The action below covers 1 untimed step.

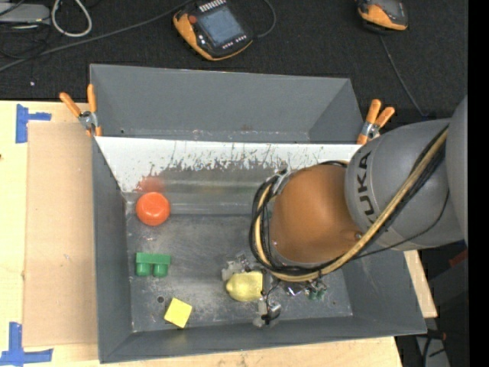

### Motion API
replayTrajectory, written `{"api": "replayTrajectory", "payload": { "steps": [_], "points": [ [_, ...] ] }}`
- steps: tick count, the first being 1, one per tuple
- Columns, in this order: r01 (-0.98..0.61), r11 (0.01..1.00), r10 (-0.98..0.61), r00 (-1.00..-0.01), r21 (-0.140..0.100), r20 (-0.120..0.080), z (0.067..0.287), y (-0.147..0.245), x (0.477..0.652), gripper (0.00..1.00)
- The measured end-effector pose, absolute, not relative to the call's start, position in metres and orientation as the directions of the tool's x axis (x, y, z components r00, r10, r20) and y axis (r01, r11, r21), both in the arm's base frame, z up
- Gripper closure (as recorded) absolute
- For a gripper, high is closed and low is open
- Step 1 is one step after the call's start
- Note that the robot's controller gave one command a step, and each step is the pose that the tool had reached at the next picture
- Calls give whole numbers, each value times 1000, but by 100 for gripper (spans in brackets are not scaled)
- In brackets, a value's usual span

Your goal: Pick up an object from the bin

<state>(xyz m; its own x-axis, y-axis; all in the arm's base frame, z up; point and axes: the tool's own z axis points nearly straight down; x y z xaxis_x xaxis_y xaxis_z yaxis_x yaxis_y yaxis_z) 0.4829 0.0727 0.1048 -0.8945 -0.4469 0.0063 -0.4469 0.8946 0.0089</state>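
**Asker:** What lies in the grey metal bin [221, 117]?

**Describer:** A few small things, well apart on its floor. An orange round plastic knob [153, 208] sits at the left, towards the far wall. A green plastic block with two bumps [153, 264] lies nearer the front, and a flat yellow square tile [178, 313] rests close to the front wall. A pale yellow, lemon-shaped lump [244, 287] lies front and centre.

**Asker:** Where is the robot?

**Describer:** The grey arm [405, 197] reaches in from the right, with its rounded orange wrist cover [309, 212] low over the floor. The gripper [266, 304] is down just beside the lemon-shaped lump, on its right, near the front wall. I cannot tell whether the jaws are spread, pressed together or pinching anything, because the cover and cables hide them.

**Asker:** What would make this pick go well?

**Describer:** This is my judgement only. The lump is the nearest candidate, and it looks rounded, so it could roll or slip sideways. The jaws should straddle its widest part, centred, before closing. The lift should then go straight up, clear of the front wall.
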Motion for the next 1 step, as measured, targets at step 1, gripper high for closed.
{"api": "replayTrajectory", "payload": {
  "steps": [1],
  "points": [
    [-217, 976, -217, -976, 7, 10, 137, 57, 486, 0]
  ]
}}
